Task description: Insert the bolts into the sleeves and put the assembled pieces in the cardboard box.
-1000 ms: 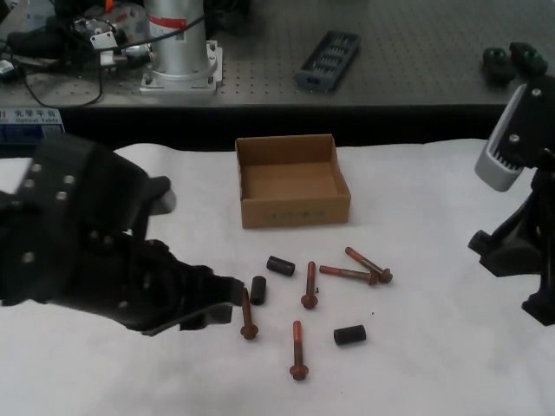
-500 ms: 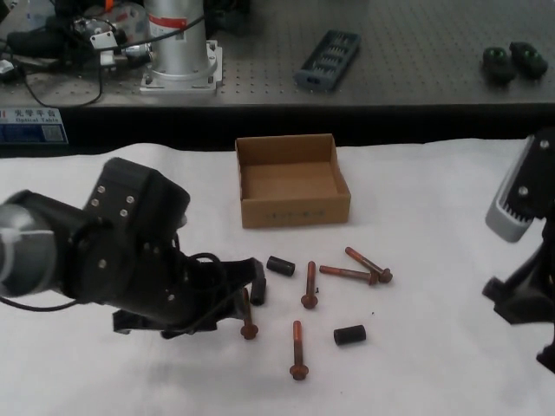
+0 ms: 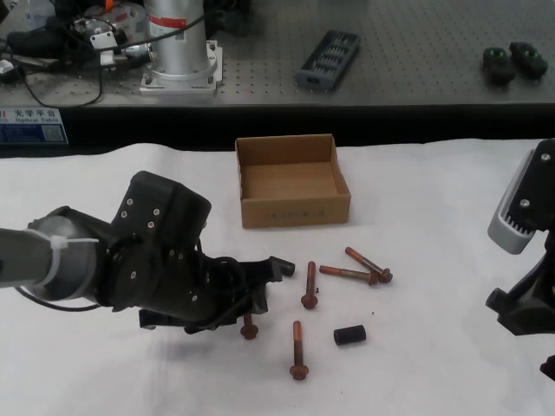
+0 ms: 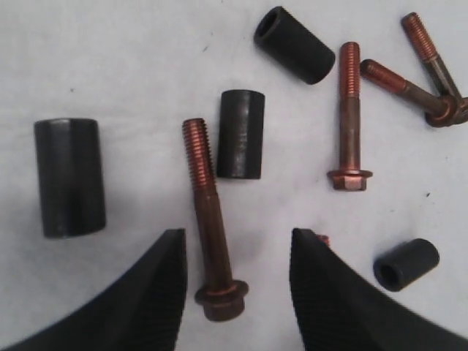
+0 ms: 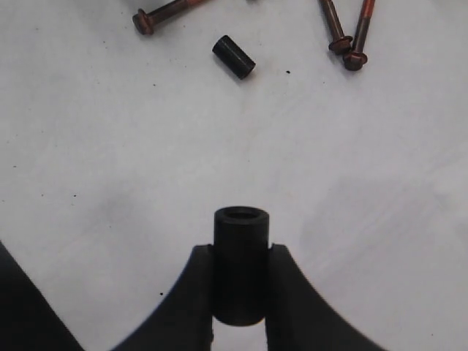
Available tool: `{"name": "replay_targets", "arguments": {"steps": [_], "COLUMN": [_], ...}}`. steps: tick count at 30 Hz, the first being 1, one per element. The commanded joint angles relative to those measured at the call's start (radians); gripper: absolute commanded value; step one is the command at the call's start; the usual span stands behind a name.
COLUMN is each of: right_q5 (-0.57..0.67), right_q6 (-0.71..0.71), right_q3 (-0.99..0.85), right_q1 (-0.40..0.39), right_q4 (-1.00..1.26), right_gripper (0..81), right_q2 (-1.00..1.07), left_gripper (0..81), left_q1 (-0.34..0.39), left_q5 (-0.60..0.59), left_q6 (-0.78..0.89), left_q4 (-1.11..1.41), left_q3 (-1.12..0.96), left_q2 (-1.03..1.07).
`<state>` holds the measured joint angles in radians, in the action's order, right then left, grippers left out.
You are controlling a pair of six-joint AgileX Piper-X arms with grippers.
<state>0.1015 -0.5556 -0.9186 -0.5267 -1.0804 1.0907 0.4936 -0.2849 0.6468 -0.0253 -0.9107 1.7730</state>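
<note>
Left gripper (image 4: 235, 252) spread astride a bolt; right gripper (image 5: 241, 257) pinching a short black cylindrical sleeve (image 5: 241, 228).
The copper-coloured flanged metal bolt (image 4: 210, 219) lies on the white sheet (image 3: 434, 217), with the open brown cardboard box (image 3: 295, 211) standing farther back.

Open cardboard box (image 3: 295, 211) upright by worktop (image 3: 434, 208) far edge, centre. Five copper bolts (image 3: 298, 349) lie flat nearer (two touching at heads), black sleeves (image 3: 349, 334) among them; one sleeve (image 5: 241, 228) clamped in right gripper (image 5: 241, 252).

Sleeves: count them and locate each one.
5. Four lie on the sheet by the left end effector: first sleeve, second sleeve, third sleeve, fourth sleeve. The fifth sleeve sits in the right end effector. An arm may hide others.
</note>
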Motion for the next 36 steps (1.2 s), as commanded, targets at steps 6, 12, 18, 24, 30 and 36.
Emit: {"name": "replay_targets", "arguments": {"steps": [6,12,18,24,30,36], "right_q5": [0.014,0.014,0.014,0.014,0.014,0.002], "right_q6": [0.002,0.002,0.002,0.002,0.002,0.002], "right_q3": [-0.001,-0.001,-0.001,-0.001,-0.001,-0.001], "right_q1": [-0.003,-0.003,-0.003,-0.003,-0.003,-0.003], "right_q4": [0.002,0.017,0.018,0.018,0.024,0.036], "right_gripper": [2.9,2.9,2.9,2.9,2.9,2.9], "right_q2": [-0.014,-0.014,-0.014,-0.014,-0.014,-0.014], "left_gripper": [33.0,33.0,32.3,19.7,10.0,9.5], "left_q1": [0.003,0.003,0.003,0.003,0.003,0.003], "left_q5": [0.01,0.01,0.012,0.012,0.012,0.012], "left_q6": [0.003,-0.012,-0.019,-0.024,-0.059,-0.072], "left_q4": [-0.003,-0.003,-0.003,-0.003,-0.005,-0.078], "left_q3": [-0.024,-0.024,-0.024,-0.024,-0.024,-0.024], "left_q2": [0.032,0.059,0.09,0.103,0.103,0.104]}}
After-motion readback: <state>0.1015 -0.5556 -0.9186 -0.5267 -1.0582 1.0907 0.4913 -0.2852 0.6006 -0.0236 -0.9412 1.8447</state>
